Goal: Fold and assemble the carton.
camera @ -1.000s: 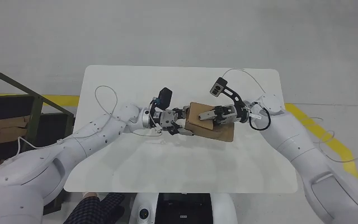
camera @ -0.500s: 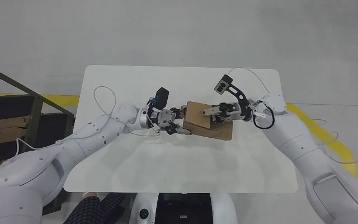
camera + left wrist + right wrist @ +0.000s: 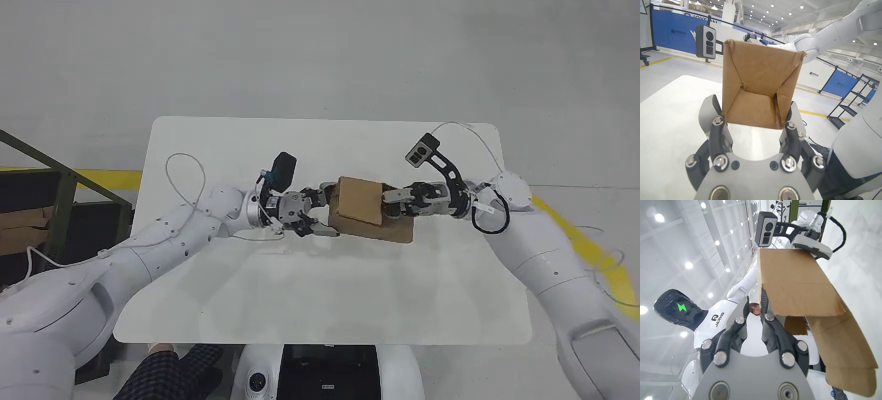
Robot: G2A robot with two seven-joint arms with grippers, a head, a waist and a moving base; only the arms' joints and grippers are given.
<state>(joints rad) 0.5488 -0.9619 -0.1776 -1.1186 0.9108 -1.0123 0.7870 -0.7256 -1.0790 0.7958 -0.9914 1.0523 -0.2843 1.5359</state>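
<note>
Top view: one carton (image 3: 365, 208) is suspended between two grippers, with the table (image 3: 300, 290) below it.

Left wrist view: the left gripper (image 3: 754, 108) clamps the carton's closed end across both side walls, probably to steady it for folding.

Right wrist view: the right gripper (image 3: 754, 302), its fingers slightly parted, is closing on the wall of the carton's opposite end, beside a loose flap (image 3: 840, 342).

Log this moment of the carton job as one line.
left gripper: shut on carton at its closed end | right gripper: closing on far end wall | carton: opened into tube, far end flaps unfolded
</note>
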